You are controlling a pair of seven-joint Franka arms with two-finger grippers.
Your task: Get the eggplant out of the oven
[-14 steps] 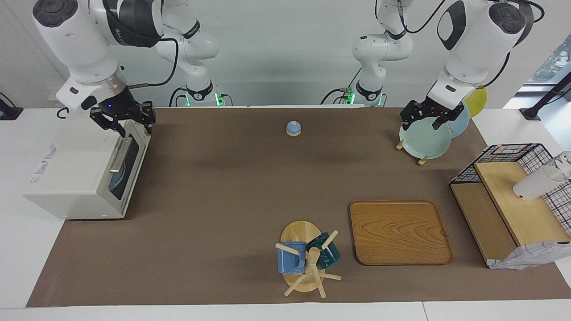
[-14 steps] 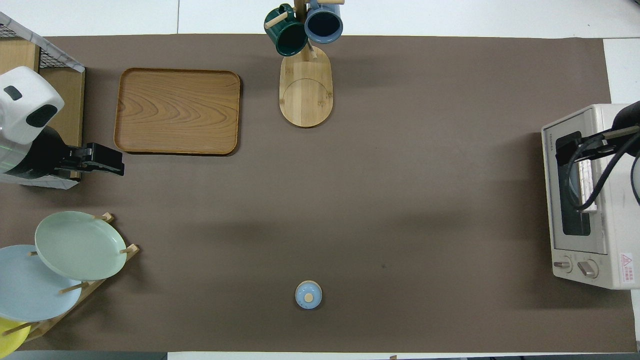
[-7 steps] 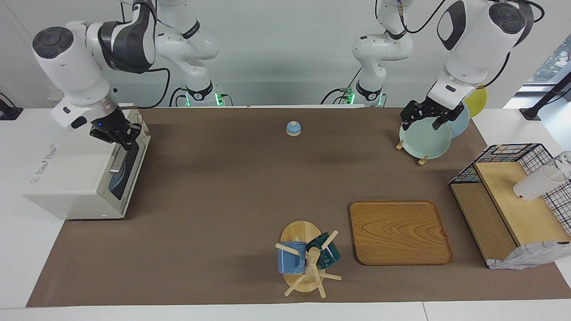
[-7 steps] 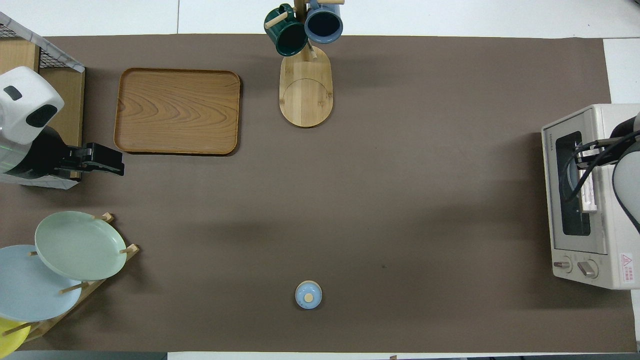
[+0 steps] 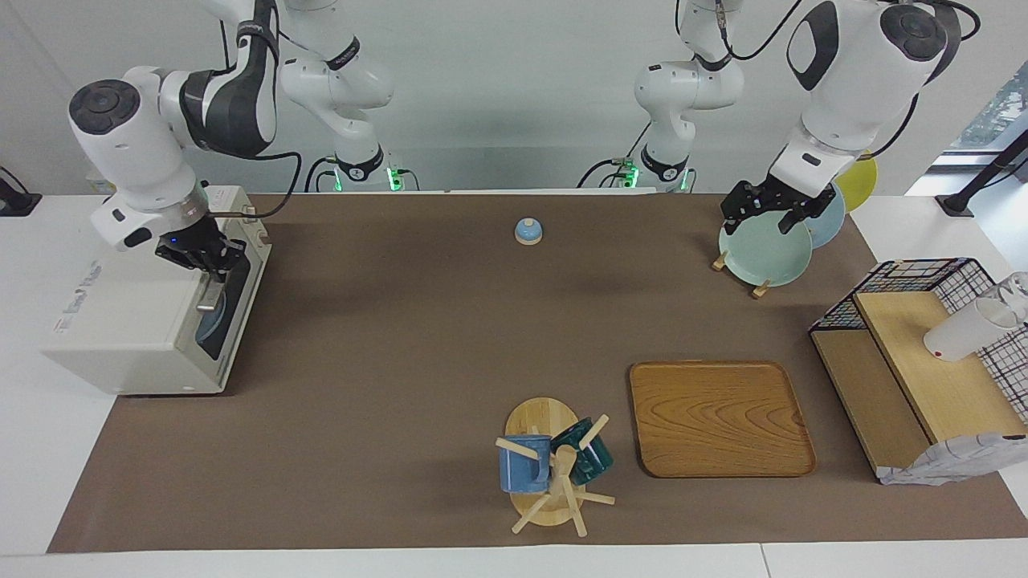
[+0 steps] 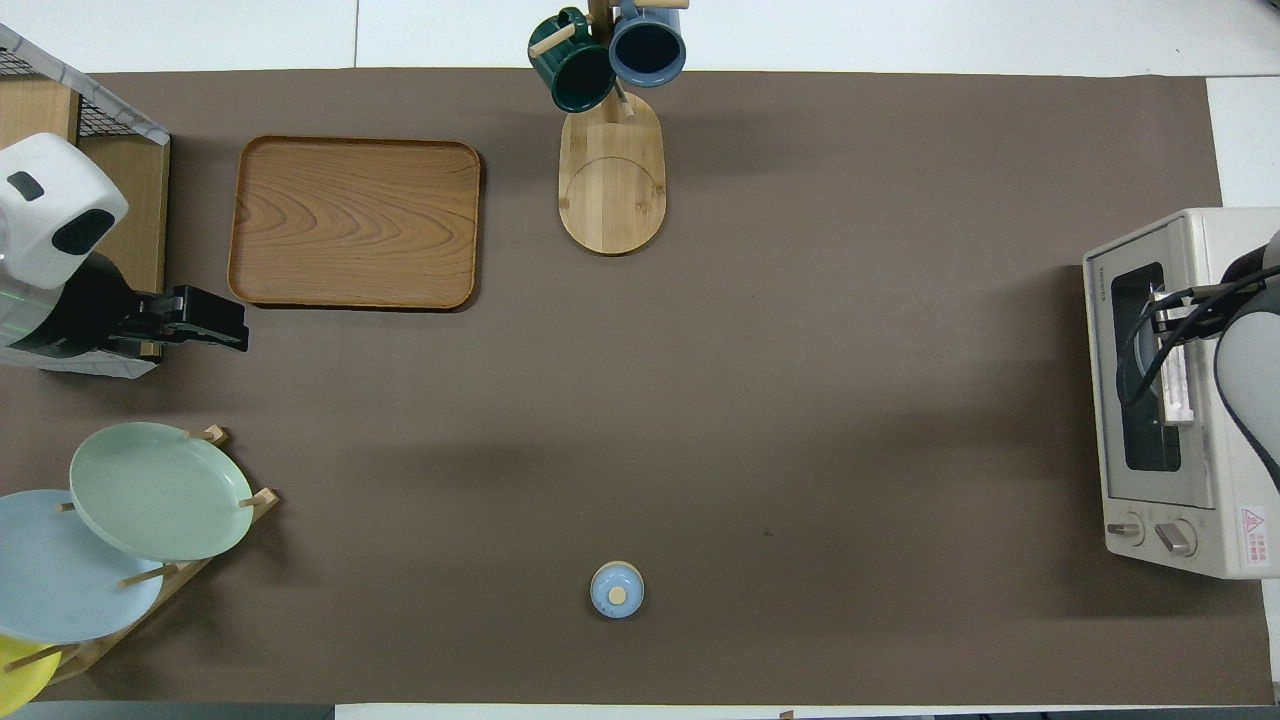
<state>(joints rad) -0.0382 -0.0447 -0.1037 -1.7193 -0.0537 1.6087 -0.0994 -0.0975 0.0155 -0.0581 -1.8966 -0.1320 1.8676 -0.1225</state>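
The cream-white oven [image 5: 120,321] stands at the right arm's end of the table with its dark glass door [image 5: 223,315] closed. My right gripper [image 5: 202,258] is down at the door's top edge, shut on the end of the metal bar handle [image 5: 210,295] nearer the robots. From overhead the right gripper [image 6: 1163,320] sits at the handle's [image 6: 1180,385] other end. The eggplant is hidden. Raised beside the plate rack, my left gripper [image 5: 763,217] waits open and holds nothing.
A wooden rack with a green plate [image 5: 763,253] and more plates stands near the left arm's base. A blue lid [image 5: 528,231], a wooden tray [image 5: 719,417], a mug tree [image 5: 554,466] and a wire-and-wood shelf [image 5: 915,353] share the brown mat.
My right gripper came down from above the oven's top corner onto the door handle and went from open to shut. The left arm has not moved.
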